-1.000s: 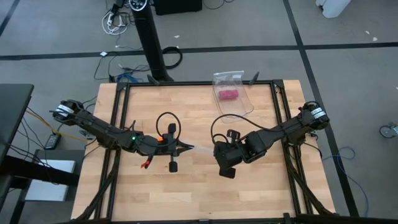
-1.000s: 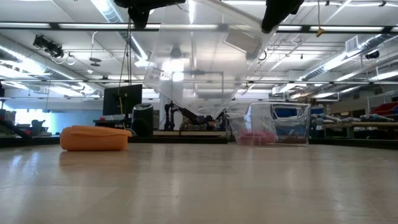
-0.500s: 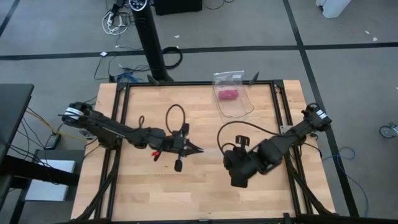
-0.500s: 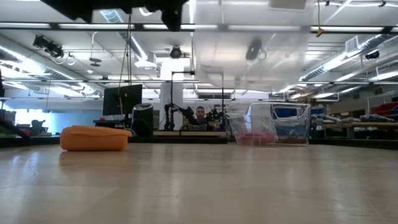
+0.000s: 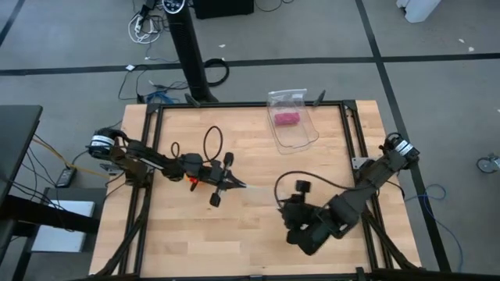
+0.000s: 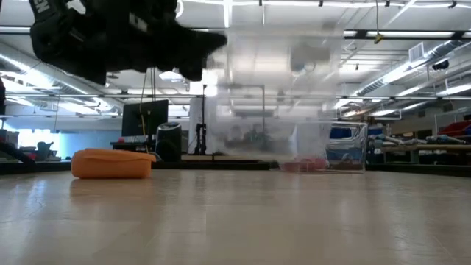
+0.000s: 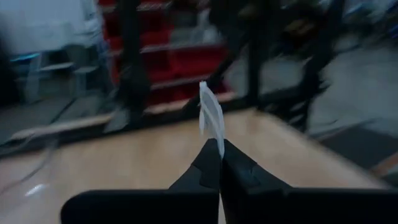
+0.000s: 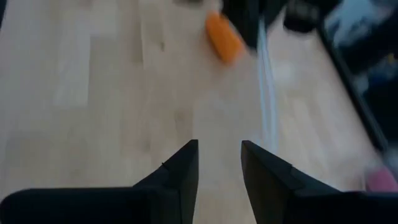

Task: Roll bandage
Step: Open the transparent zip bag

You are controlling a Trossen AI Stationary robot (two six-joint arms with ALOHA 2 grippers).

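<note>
Lying beside the left tool (image 5: 234, 185), which pinches a clear plastic bag (image 7: 210, 115), the bandage roll (image 6: 112, 163) sits far from the open, empty right tool (image 8: 217, 163).

One orange bandage (image 6: 112, 163) is seen on the tabletop (image 5: 250, 242). Two clear plastic bags are counted: one (image 7: 210, 116) pinched in the left gripper (image 5: 237, 185), one (image 5: 292, 125) at the far edge holding one pink bundle (image 5: 286, 119). Two arms are seen, the right gripper (image 8: 219, 165) with two parted fingers (image 8: 184, 167).
</note>
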